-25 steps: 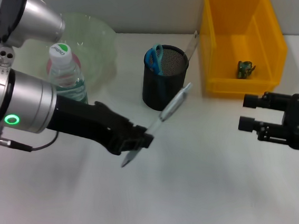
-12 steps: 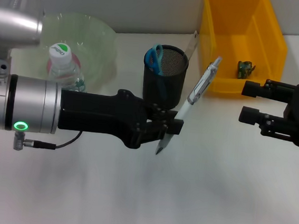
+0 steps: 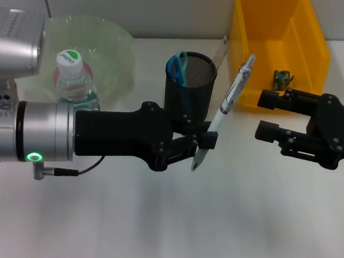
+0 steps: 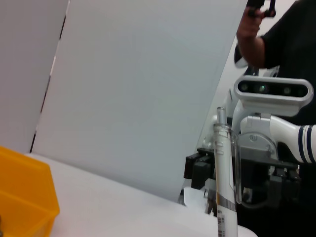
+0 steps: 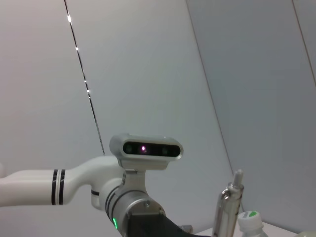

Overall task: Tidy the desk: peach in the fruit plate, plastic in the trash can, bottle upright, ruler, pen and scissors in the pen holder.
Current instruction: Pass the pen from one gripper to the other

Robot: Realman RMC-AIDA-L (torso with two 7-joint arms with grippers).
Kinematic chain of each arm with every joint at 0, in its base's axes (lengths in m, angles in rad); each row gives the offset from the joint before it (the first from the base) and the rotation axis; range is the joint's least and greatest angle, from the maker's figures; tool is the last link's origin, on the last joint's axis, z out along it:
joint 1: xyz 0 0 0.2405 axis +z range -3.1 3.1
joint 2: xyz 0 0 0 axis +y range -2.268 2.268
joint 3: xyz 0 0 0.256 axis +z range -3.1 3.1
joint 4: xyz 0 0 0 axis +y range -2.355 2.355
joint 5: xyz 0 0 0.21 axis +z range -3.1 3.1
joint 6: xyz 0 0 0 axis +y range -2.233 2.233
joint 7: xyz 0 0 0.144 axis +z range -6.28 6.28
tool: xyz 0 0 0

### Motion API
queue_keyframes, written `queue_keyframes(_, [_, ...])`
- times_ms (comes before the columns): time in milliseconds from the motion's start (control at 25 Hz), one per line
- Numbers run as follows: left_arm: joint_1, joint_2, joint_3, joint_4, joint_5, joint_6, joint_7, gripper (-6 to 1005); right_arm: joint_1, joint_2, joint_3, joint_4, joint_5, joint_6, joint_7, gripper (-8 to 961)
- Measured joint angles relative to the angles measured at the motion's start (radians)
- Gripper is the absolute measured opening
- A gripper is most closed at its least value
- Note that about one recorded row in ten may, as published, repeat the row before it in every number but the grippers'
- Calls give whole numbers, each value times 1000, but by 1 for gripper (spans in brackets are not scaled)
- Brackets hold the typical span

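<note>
Three containers stood along the far side of the white desk [image 3: 169, 226]. Nearest the middle was the black mesh pen holder [image 3: 190, 89], which held blue-handled scissors [image 3: 177, 65] against its left rim and a clear ruler [image 3: 222, 49] leaning out toward the bin. To its right sat the yellow bin [image 3: 277, 48], with a small crumpled greenish piece of plastic [image 3: 281, 78] lying on its floor. On the left was the pale green fruit plate [image 3: 101, 46]; the capped water bottle [image 3: 73, 83] stood upright in front of it, and its body and the left arm hid much of the plate's inside, so what the plate held could not be told.

The left gripper [image 3: 201, 145] was clamped on the lower part of the pen [image 3: 226, 108], just right of the pen holder and level with its side. The pen rose nearly upright, tilted a little to the right, its tip pointing down above the desk and its clip end near the bin's left wall. The right gripper [image 3: 267, 115] hovered in front of the bin with its two fingers spread and nothing between them.

The left wrist view showed the pen's [image 4: 224, 187] clear barrel and clip, cut off below, with a corner of the bin [image 4: 24, 197]. The right wrist view caught the pen's top end [image 5: 228, 207] and the bottle's white cap with its green mark [image 5: 248, 217].
</note>
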Motion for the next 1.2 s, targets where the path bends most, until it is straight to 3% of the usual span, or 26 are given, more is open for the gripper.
queue_keyframes(280, [-20,0,5,-68,-35,6,70,134,5,14,-3,1,0,0,-2,652])
queue_keyframes(480, [-31,-2,58,-136,-97,13,196,134,8,17,-3,1,-1,-4,-2,649])
queue_keyframes(1200, [-62,-5,80,-201,-125,4,245,164,24,22,-6,1,-9,-4,3,580])
